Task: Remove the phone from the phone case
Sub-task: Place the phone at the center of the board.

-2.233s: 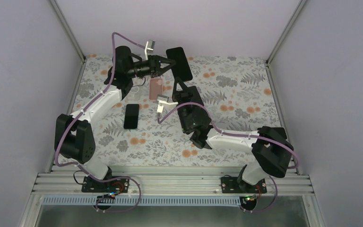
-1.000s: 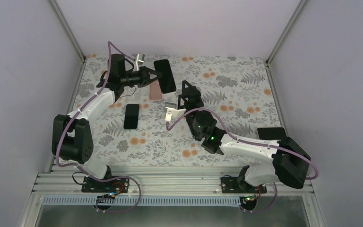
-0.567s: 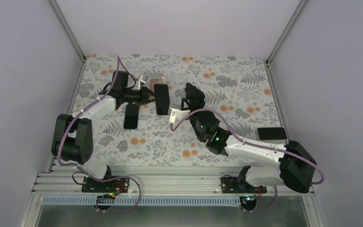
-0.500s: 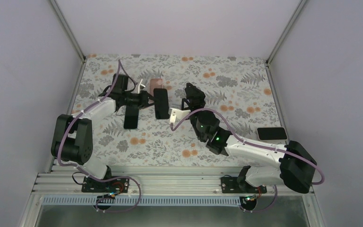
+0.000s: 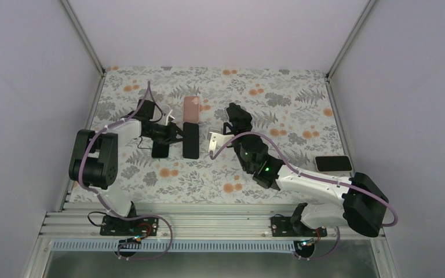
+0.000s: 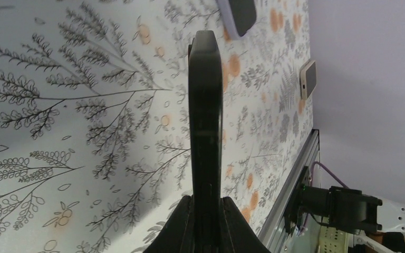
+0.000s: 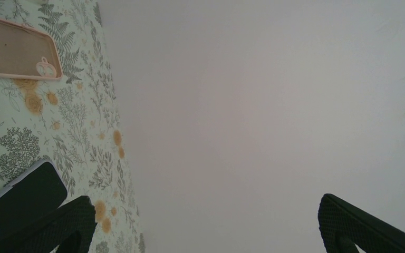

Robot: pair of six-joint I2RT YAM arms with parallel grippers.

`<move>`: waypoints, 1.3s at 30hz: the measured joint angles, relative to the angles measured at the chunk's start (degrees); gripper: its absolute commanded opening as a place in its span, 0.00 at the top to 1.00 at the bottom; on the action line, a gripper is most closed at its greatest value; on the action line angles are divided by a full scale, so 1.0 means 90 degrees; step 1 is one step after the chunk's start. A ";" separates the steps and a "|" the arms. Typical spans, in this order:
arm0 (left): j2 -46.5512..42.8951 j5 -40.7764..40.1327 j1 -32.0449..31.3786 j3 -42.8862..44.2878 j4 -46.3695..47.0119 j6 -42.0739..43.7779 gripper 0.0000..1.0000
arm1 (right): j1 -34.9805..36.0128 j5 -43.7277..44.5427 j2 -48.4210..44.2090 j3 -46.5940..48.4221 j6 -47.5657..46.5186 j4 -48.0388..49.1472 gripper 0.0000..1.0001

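Observation:
My left gripper (image 5: pixel 179 134) (image 6: pixel 205 197) is shut on the left long edge of a black phone (image 5: pixel 190 141) (image 6: pixel 205 105). The phone lies flat, low over the table; whether it touches the table I cannot tell. In the left wrist view I see it edge-on between the fingers. A pink phone case (image 5: pixel 192 106) (image 7: pixel 18 50) lies open side up and empty, just behind the phone. My right gripper (image 5: pixel 232 116) (image 7: pixel 205 203) stands wide open to the right of the phone and the case, with nothing between its fingers.
A second black phone (image 5: pixel 161 149) lies on the floral table under my left wrist. A dark phone with a pale rim (image 5: pixel 333 164) lies near the right edge. The right arm stretches across the near right. A black slab with a pale edge (image 7: pixel 21 200) shows by the right gripper's left finger.
The left gripper has brought the black phone down from high at the back to low over the table, in front of the pink case. The right arm drew back, then held still.

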 measured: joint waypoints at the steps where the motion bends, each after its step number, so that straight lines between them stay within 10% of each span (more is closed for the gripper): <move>1: 0.0124 0.0002 0.0007 0.0034 -0.0056 0.0066 0.97 | -0.0002 -0.0005 0.0000 0.0002 0.0034 -0.0024 0.01; 39: 0.1093 -0.0733 0.0114 0.0444 -0.0316 0.0393 0.62 | -0.0049 -0.0221 0.0000 0.0335 0.0593 -0.0933 0.01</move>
